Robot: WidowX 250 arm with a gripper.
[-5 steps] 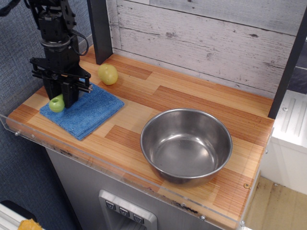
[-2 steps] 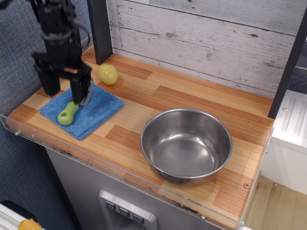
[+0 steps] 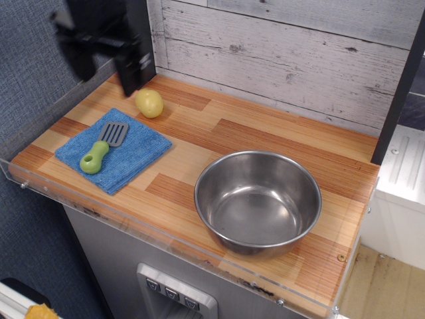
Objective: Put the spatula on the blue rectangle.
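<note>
The spatula (image 3: 101, 147) lies flat on the blue rectangle (image 3: 133, 154), a folded blue cloth at the left end of the counter. Its grey slotted head points to the back and its light-green handle points to the front left. My gripper (image 3: 103, 66) is high above the counter's back left corner, blurred by motion. Its two dark fingers (image 3: 127, 72) hang apart and hold nothing. It is well clear of the spatula.
A yellow-green round fruit (image 3: 149, 103) sits just behind the cloth. A steel bowl (image 3: 257, 201) stands at the front right. A dark post (image 3: 141, 26) rises at the back left. A clear acrylic lip (image 3: 99, 211) runs along the counter's front edge.
The gripper let go of the spatula, which now lies flat on the cloth. The gripper has risen from the cloth to high above the back left corner.
</note>
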